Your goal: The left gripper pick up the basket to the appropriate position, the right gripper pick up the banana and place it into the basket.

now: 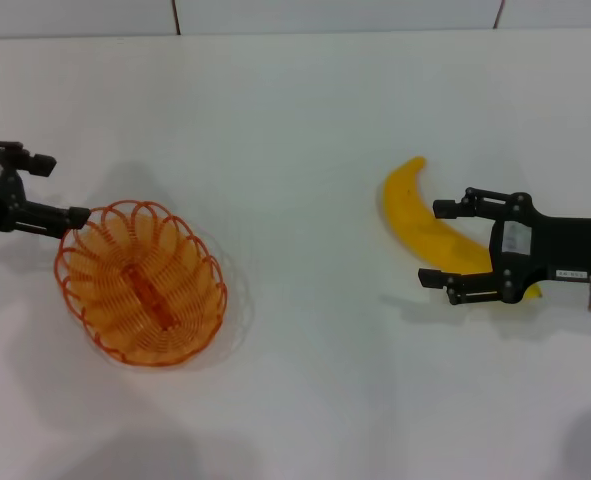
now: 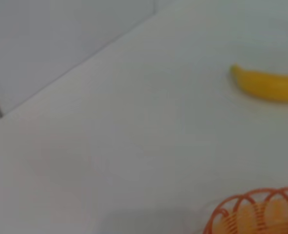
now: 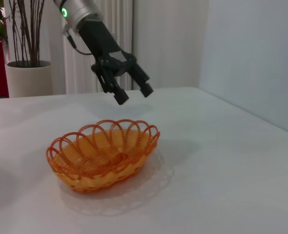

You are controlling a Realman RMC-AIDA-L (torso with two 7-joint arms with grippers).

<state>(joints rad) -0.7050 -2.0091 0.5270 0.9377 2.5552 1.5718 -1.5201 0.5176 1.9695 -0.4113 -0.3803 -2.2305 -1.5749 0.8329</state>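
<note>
The orange wire basket [image 1: 140,285] stands empty on the white table at the left. My left gripper [image 1: 60,190] is open at the basket's far-left rim. In the right wrist view it [image 3: 134,94] hangs a little above the rim of the basket [image 3: 105,156], not touching it. The yellow banana [image 1: 410,205] lies on the table at the right. My right gripper [image 1: 437,243] is open, with one finger on each side of the banana's middle. The left wrist view shows the banana [image 2: 270,85] and a bit of the basket rim [image 2: 251,209].
The table's far edge [image 1: 295,35] meets a tiled wall. Bare white table lies between basket and banana. Beyond the table, the right wrist view shows a potted plant [image 3: 24,78] and curtains.
</note>
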